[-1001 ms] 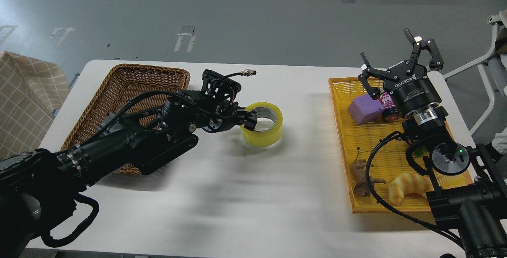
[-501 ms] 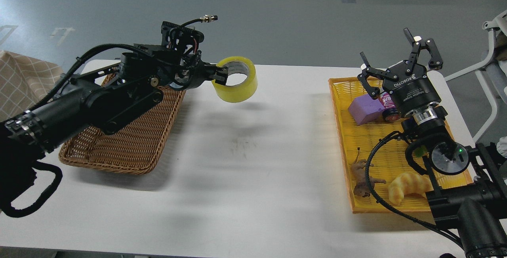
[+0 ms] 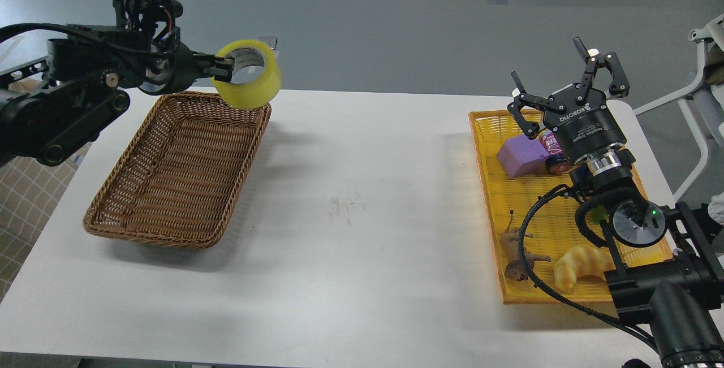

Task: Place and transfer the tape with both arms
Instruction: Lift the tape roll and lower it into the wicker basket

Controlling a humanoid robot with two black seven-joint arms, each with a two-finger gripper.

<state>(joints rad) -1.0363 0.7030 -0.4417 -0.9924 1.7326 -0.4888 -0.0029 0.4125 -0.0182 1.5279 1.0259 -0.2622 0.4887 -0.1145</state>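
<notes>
The yellow tape roll (image 3: 250,81) with its grey-white core hangs in the air above the far right corner of the brown wicker basket (image 3: 175,170). My left gripper (image 3: 223,68) is shut on the roll's near wall, one finger inside the core. My right gripper (image 3: 565,85) is open and empty, fingers spread, raised over the far end of the yellow tray (image 3: 492,198) at the right.
The yellow tray holds a purple block (image 3: 521,156), a small red-pink container (image 3: 554,150), a brown animal figure (image 3: 517,255) and a croissant toy (image 3: 582,266). The white table (image 3: 362,215) spans the view. A checked cloth (image 3: 22,210) lies at the left.
My left arm has lifted the tape from the table's middle and carried it up and to the left, over the wicker basket's far corner. The right arm has barely moved.
</notes>
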